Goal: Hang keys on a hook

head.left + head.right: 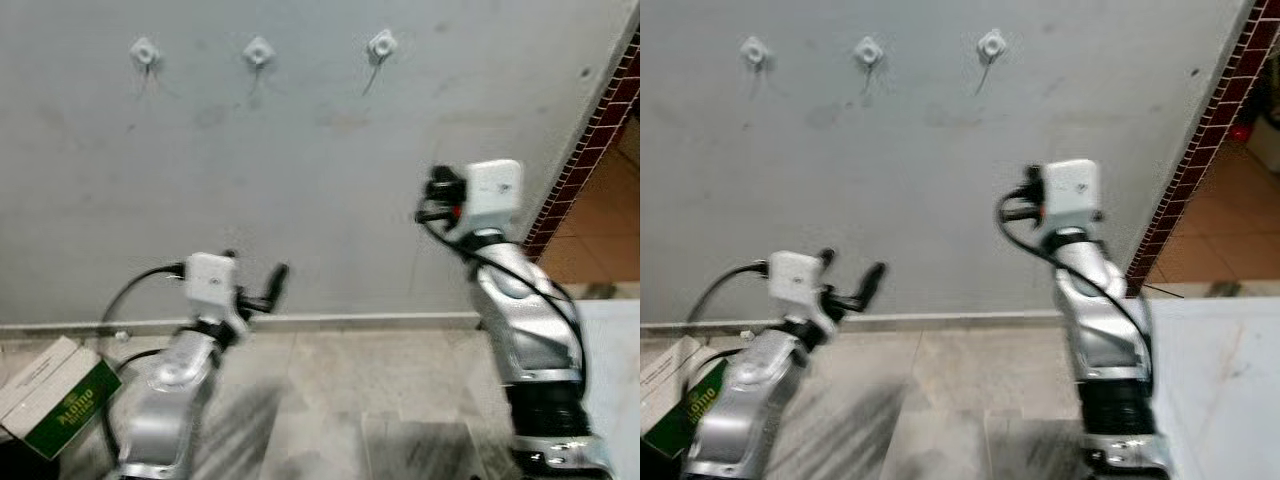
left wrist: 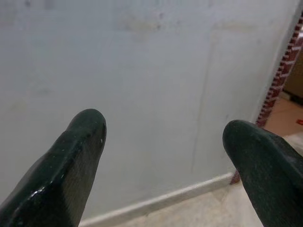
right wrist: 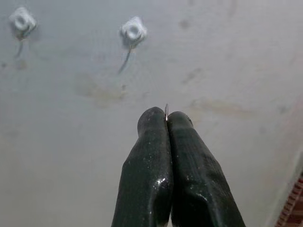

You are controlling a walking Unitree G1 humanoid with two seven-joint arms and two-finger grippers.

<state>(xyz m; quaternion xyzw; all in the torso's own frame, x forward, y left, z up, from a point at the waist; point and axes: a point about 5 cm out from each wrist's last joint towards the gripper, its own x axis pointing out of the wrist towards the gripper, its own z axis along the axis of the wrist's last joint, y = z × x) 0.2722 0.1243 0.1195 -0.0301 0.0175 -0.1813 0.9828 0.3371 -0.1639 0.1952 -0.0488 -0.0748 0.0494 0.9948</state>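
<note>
Three white hooks are fixed high on the grey wall: a left hook, a middle hook and a right hook. My right gripper is raised at mid-height, below and a little right of the right hook. In the right wrist view its fingers are pressed together, with a thin sliver of metal key ring poking out between the tips; the keys themselves are hidden. My left gripper is held low near the baseboard, open and holding nothing, its fingers spread wide.
A cardboard box with a green side lies on the floor at the lower left. A dark red brick-tiled wall edge bounds the grey wall on the right, with orange floor beyond. A pale surface sits at the lower right.
</note>
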